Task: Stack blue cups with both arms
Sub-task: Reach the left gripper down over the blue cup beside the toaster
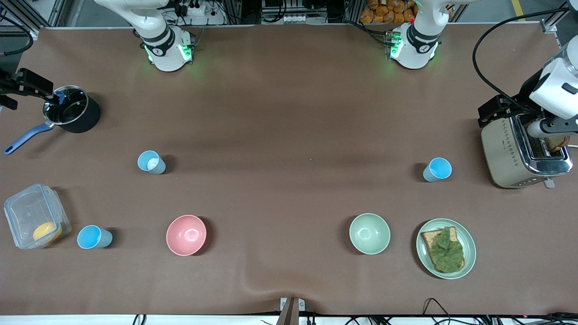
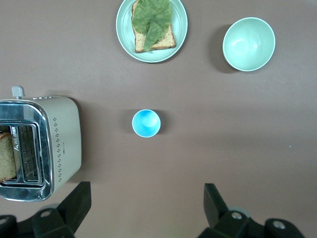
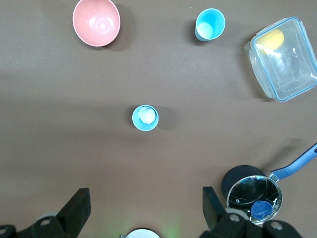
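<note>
Nothing is grasped yet; all three blue cups stand upright and well apart on the tabletop. The pale-inside cup (image 1: 151, 162) sits toward the right arm's end, about midway between the robots' edge and the camera edge. The second cup (image 1: 94, 237) sits near the camera-edge corner at that same end, just beside the clear container (image 1: 36, 215). The bright-inside cup (image 1: 437, 169) sits toward the left arm's end, near the toaster (image 1: 524, 151).

The left gripper (image 2: 143, 208) hangs high over the tabletop with its fingers spread wide, the bright-inside cup centred ahead of it in its wrist view. The right gripper (image 3: 143, 208) is likewise wide apart, with the pale-inside cup lined up the same way.

You likely start with two approaches at once, one cup per arm. Drop each gripper straight down, keep the fingers apart until they straddle the rim, then pinch one wall, one finger inside, one outside. Go gently: these light tumblers probably tip or skid if you nudge them.

Keep the left arm off the toaster as it comes down. On the right, stay away from the pot (image 1: 72, 115) near the robots' edge.

Carry one cup toward the middle of the tabletop, clear of the pink bowl (image 1: 186, 234) and green bowl (image 1: 369, 233), centre it over the other before you release. Leave the corner cup for last.
</note>
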You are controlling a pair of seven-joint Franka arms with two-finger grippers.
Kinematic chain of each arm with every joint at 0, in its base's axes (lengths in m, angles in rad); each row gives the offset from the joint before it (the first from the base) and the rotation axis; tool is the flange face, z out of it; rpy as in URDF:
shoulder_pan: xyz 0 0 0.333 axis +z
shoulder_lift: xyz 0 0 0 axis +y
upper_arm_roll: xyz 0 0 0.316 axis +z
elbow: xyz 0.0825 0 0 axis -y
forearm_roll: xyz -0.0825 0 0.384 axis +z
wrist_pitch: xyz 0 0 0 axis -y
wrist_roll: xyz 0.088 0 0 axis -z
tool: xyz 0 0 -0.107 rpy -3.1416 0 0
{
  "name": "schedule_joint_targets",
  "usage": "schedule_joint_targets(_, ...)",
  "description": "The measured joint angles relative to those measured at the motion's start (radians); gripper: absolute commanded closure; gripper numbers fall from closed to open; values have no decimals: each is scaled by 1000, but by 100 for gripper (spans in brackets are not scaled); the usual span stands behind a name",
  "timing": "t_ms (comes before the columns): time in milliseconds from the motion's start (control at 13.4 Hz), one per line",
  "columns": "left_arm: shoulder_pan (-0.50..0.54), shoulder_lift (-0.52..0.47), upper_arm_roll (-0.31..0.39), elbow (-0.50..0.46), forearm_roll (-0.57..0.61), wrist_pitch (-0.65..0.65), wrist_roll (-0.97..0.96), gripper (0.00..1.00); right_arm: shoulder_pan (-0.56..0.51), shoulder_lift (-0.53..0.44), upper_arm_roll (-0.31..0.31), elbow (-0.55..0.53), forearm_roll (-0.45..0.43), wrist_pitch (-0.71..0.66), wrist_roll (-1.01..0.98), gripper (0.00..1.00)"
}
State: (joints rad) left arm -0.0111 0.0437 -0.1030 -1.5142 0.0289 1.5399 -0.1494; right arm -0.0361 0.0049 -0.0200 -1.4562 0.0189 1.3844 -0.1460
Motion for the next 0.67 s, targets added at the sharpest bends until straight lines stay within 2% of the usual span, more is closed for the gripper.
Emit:
schedule_joint_targets(521,20,38,0,-12,0,12,2,0,0,6,-1,-1,0,-1,0,0)
schedule_joint_targets(670,28,70,0,-74,0,129,2,0,0,6,-2,-1,0,-1,0,0)
